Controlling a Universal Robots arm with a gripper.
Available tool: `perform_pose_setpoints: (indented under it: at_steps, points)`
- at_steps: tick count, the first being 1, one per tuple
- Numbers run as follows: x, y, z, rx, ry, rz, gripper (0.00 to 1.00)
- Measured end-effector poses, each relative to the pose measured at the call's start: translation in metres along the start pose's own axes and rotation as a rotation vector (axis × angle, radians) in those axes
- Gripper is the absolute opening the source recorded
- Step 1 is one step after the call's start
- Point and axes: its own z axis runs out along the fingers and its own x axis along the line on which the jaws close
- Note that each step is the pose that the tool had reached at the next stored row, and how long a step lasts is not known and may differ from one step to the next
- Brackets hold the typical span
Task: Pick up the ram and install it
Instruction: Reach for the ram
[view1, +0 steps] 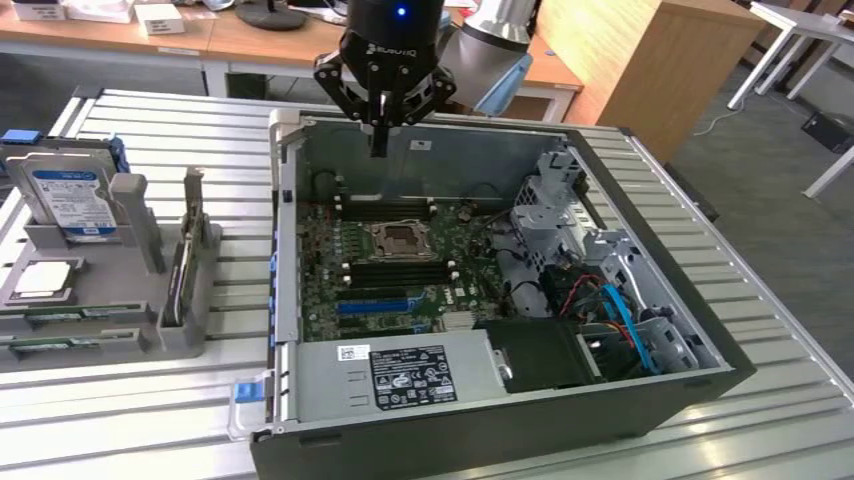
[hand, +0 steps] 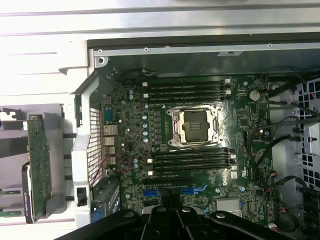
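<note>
Black and clenched on nothing, your gripper (view1: 380, 142) hangs over the far wall of the open computer case (view1: 286, 190), fingertips pressed together. You can read ROBOTIQ in pale letters on its body. The ram (view1: 67, 343) lies flat in the grey holder (view1: 134, 205) at the exterior view's left, well apart from the gripper, with a second green stick (view1: 70, 316) just beside it. The hard drive (view1: 74, 200) standing in that holder wears a blue and white label, and the power supply (view1: 400, 372) a black one; you cannot read the print on either. Dark memory slots (hand: 187, 90) flank the processor socket (hand: 194, 125).
</note>
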Motion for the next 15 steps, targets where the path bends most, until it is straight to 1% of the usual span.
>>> perform_pose_setpoints:
  at_steps: [15]
  points:
    - [0.016, -0.0012, -0.0005, 0.0001, 0.0001, 0.0, 0.11]
